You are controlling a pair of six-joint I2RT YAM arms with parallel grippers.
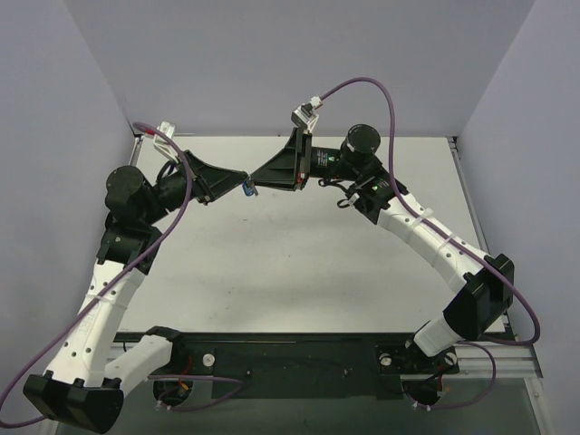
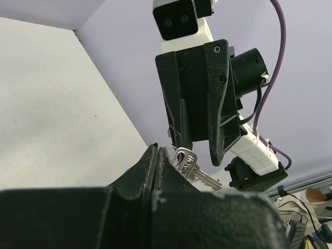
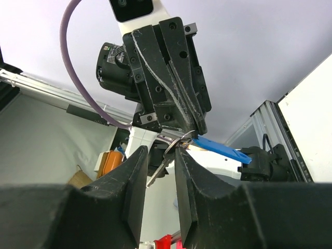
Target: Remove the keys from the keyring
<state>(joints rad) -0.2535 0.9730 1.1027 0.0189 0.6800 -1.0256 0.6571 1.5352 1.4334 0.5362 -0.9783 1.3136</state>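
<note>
Between the parted fingers [image 3: 136, 171] of the right gripper [image 3: 158, 155] hangs the key [image 3: 160, 165], its blade pointing down past the fingertips. Neither pad can be seen pressing on it, so that gripper is released and holds nothing. Just beyond those tips, the left gripper [image 3: 193, 134] is clenched on the ring [image 3: 180, 139]. Whether it bites the wire itself or the spot where the tag [image 3: 220, 148] joins is hidden. The blue tag juts out sideways from the left tips, clear of the right fingers. From the left wrist, the ring and the key head sit right at the closed left fingertips, with the right gripper directly opposite. The overhead view shows the two grippers tip to tip, well above the table [image 1: 299, 263]. By my reading, little of the task is done. The keyring is lifted and braced and the key sits where it can be pinched, but its head is threaded on the ring. What remains is to grip the key, work it around the coil to the split, and pull it free.
</note>
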